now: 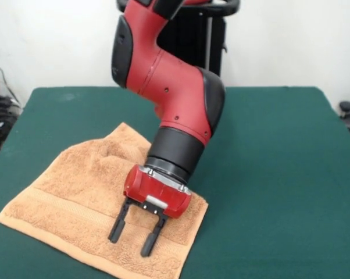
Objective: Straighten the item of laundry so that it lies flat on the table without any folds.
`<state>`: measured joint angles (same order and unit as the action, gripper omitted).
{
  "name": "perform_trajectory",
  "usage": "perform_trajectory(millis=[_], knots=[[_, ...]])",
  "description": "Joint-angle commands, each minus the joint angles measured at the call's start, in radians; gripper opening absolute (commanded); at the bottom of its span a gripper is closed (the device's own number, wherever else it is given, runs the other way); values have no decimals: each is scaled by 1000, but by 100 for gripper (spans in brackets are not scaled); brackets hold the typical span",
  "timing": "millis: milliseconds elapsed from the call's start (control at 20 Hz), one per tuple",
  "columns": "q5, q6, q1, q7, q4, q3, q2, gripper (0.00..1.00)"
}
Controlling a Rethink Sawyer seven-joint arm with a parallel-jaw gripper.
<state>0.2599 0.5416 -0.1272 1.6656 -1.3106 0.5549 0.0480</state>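
The towel (pixel 76 203) was found spread on the left part of the green surface (pixel 279 174), rumpled toward its far corner. The claw (pixel 134 235) was held released above the towel's near-right part, fingers (pixel 117 228) apart, nothing gripped.

The small orange-tan terry-cloth towel (pixel 76 203) lies on the large dark green felt-covered table (pixel 279 174), toward its front left. It is mostly spread out, with a flat woven band along the near hem and rumpled folds at its far corner.
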Motion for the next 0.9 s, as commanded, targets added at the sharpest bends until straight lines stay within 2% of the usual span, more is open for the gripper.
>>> perform_trajectory(millis=[50, 300, 450, 700, 900], knots=[[-137, -408, 12, 32, -176, -61, -122, 100], [-255, -424, 72, 74, -188, -165, -224, 100], [-266, -425, 68, 108, -177, -174, -237, 100], [-285, -501, 80, 115, -172, -206, -293, 100], [-329, -622, 172, 76, -231, -350, -374, 100]])
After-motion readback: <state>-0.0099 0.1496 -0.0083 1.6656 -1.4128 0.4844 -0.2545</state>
